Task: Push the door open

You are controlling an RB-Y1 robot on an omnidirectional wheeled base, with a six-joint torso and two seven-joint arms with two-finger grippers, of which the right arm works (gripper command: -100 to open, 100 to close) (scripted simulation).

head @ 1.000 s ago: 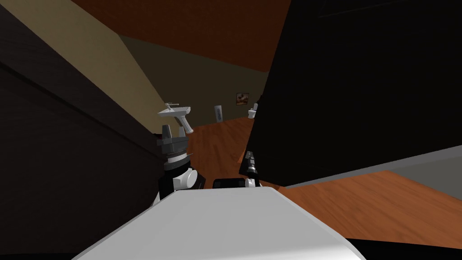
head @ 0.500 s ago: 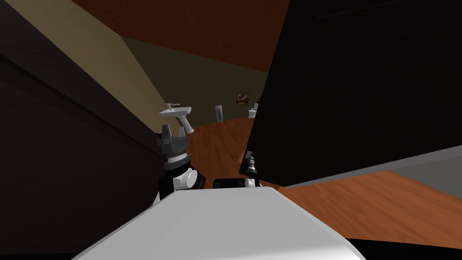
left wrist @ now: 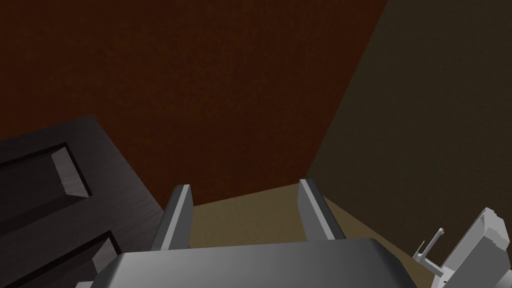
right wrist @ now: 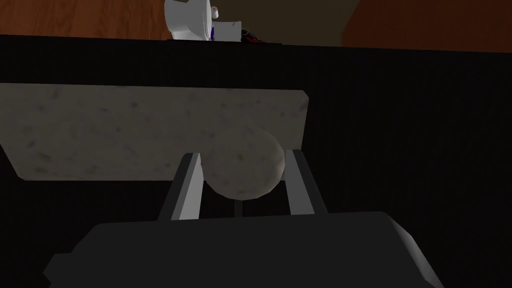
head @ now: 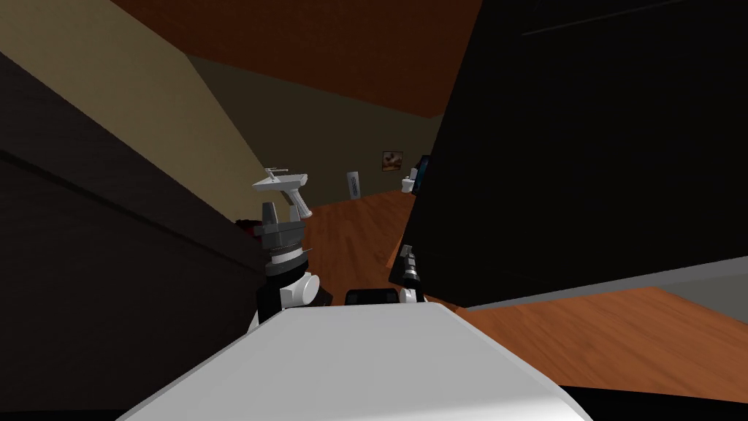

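Observation:
The door (head: 584,146) is a big, nearly black panel on the right of the head view, with its free edge running down toward my right gripper (head: 406,256). The right wrist view shows a round grey knob (right wrist: 244,162) on a grey plate (right wrist: 100,130) fixed to the dark door face. My right gripper (right wrist: 242,156) is shut on the knob, one finger on each side. My left gripper (head: 279,212) is raised left of centre, open and holding nothing (left wrist: 245,215).
A dark panelled surface (head: 109,241) runs close along my left side. Through the gap lie a wooden floor (head: 350,234), a white sink (head: 283,181) on the left wall, a grey upright bin (head: 353,184), a toilet (head: 410,181) and a picture (head: 392,160).
The door's free edge has swung slightly right and away, widening the gap. My right gripper has moved with it, and my head view has shifted a little.

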